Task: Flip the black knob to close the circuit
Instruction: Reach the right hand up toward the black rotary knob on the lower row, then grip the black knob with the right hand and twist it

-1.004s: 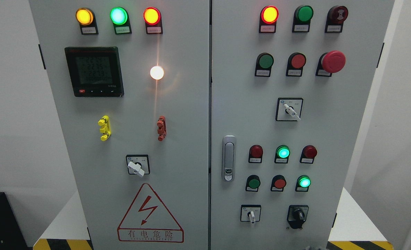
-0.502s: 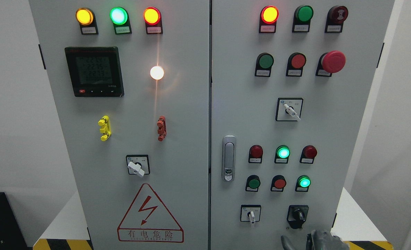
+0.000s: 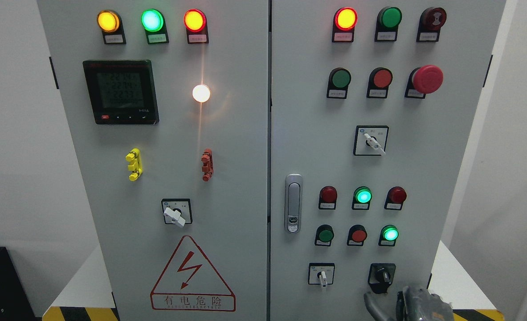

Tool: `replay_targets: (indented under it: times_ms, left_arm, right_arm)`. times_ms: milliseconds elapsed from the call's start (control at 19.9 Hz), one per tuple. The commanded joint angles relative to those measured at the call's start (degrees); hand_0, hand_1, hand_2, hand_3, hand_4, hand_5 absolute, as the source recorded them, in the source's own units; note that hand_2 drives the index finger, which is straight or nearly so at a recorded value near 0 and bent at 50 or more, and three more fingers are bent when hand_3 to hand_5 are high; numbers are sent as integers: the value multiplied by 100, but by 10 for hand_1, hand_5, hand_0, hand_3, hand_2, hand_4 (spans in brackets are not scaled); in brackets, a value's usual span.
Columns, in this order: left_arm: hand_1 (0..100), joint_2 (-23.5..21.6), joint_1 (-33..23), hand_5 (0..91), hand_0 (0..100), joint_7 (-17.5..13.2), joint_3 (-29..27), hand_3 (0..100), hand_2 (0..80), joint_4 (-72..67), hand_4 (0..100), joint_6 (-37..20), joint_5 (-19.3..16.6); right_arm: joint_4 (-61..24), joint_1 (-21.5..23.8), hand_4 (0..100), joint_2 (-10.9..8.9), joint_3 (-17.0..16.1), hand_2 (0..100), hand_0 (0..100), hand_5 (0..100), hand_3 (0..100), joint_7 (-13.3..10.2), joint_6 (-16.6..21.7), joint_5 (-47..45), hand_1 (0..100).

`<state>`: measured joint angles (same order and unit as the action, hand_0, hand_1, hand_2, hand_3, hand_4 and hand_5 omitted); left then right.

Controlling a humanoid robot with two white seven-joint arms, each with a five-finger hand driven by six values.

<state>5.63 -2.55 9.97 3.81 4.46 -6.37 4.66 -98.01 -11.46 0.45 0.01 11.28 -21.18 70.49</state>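
Black knob (image 3: 382,275) on cabinet (image 3: 423,178), robot hand (image 3: 406,303) just below — white selector (image 3: 321,277) beside.

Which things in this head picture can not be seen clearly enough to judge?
- Right hand, head view: the bottom edge cuts it off, so its grip is unclear.
- Black knob: its pointer position is too dark and small to read.
- Small labels under the lamps, such as the red lamp: print too small.
- Meter digits: blurred.
- Left hand: out of view.

the red warning triangle (image 3: 192,273) on the cabinet's left door (image 3: 156,178) read "有电危险". the meter (image 3: 121,92) showed digit rows too blurred to read.
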Motion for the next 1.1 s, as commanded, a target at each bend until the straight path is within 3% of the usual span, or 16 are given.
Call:
replay_targets:
  times_ms: [0, 552, 753, 854, 1054]
  left_arm:
    - [556, 0, 0, 0, 120, 5, -3, 0, 0, -7, 0, -5, 0]
    - [556, 0, 0, 0, 120, 5, -3, 0, 0, 2, 0, -5, 0]
    - [556, 0, 0, 0, 120, 5, 6, 0, 0, 2, 0, -5, 0]
    - [556, 0, 0, 0, 120, 5, -3, 0, 0, 2, 0, -5, 0]
    - [556, 0, 0, 0, 120, 5, 6, 0, 0, -7, 0, -5, 0]
  right_arm:
    - [-8, -41, 972, -62, -106, 912, 0, 971, 1000, 6, -35, 0, 0]
    - [106, -120, 973, -115, -115, 899, 0, 972, 1000, -3, -61, 0, 0]
    - [212, -172, 970, -194, -115, 899, 0, 970, 1000, -29, -131, -9, 0]
    - [247, -208, 969, -325, -115, 899, 0, 969, 1000, -47, -158, -27, 0]
    - [291, -208, 968, -343, -124, 898, 0, 969, 1000, -56, -167, -53, 0]
